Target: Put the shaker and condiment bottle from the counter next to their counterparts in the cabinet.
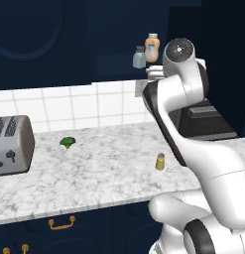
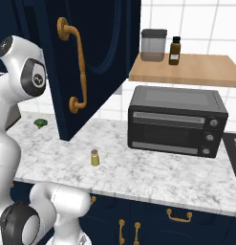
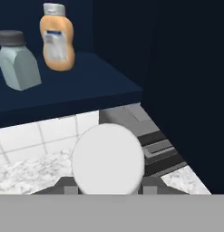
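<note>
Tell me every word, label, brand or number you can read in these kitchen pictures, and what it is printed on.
None can be read.
Orange bottle in the cabinet: white label with a blue mark, too blurred to read.
Toaster oven: knobs, no legible markings.
Dark bottle on the wooden shelf: tan label, too small to read.
Yellow-green shaker on the counter: no lettering visible.

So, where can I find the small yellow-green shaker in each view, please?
Left base view: the shaker stands on the counter, right of centre, beside the arm.
Right base view: the shaker stands left of centre on the counter, below the open cabinet door.
Hand view: not in it.
Shared landmark: the broccoli, to the shaker's left.
</note>
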Robot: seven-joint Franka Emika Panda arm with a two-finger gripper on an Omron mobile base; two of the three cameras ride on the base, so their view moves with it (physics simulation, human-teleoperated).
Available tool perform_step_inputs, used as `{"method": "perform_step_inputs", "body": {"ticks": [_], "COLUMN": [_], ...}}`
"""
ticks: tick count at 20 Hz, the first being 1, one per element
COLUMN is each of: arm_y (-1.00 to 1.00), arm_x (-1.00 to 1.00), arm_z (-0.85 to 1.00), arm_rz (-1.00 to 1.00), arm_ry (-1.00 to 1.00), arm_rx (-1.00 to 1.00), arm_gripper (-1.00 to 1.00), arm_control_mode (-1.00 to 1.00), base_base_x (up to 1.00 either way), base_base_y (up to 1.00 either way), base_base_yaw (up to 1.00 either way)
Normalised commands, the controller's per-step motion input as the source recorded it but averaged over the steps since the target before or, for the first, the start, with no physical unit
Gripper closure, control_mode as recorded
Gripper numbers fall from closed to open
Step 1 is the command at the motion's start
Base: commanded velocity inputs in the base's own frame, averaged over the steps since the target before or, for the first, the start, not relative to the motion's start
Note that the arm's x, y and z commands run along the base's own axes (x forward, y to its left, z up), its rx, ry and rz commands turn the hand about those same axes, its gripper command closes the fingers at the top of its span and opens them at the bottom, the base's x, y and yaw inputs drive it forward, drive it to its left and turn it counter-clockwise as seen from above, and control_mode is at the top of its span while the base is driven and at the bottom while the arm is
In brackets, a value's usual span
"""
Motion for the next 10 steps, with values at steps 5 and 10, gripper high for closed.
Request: {"method": "perform_step_inputs", "body": {"ticks": [5,10], "arm_y": [0.03,0.00], "arm_x": [0.00,0.13], "arm_z": [0.47,0.21], "arm_rz": [0.07,0.03], "arm_ry": [-0.18,-0.04], "arm_rx": [-0.02,0.03], "arm_gripper": [1.00,1.00], "arm_control_mode": [-1.00,-1.00], "base_base_x": [0.00,0.00], "base_base_y": [0.00,0.00], "base_base_yaw": [0.00,0.00]}}
